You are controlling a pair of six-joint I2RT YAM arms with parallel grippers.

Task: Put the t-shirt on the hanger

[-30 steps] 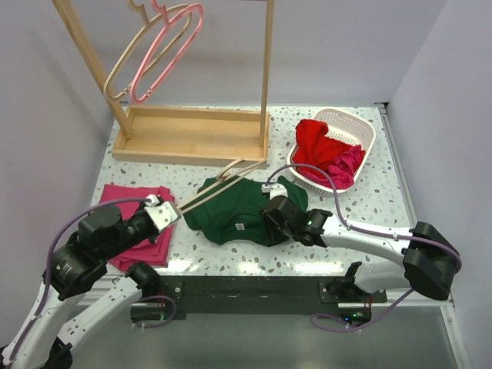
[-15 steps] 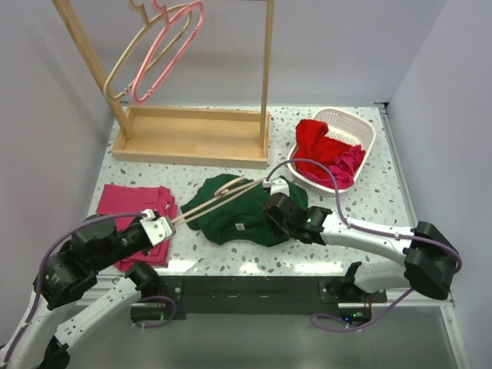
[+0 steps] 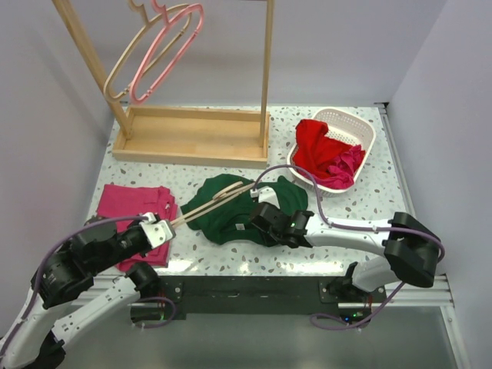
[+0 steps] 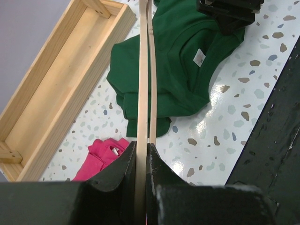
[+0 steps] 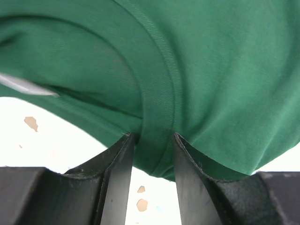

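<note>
Left gripper (image 4: pixel 142 151) clamps hanger (image 4: pixel 145 70); right gripper (image 5: pixel 152 140) is closing on t-shirt (image 5: pixel 215 56).

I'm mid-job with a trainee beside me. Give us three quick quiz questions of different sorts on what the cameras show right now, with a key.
1. True or false: the left gripper has its fingers shut on the hanger.
2. Which part of the t-shirt sits between the fingers of the right gripper? A) a sleeve, B) the neck band, C) the bottom hem.
3. Fill in: the red garment lies in the white ____.

Key: 1 true; 2 B; 3 basket.
</note>
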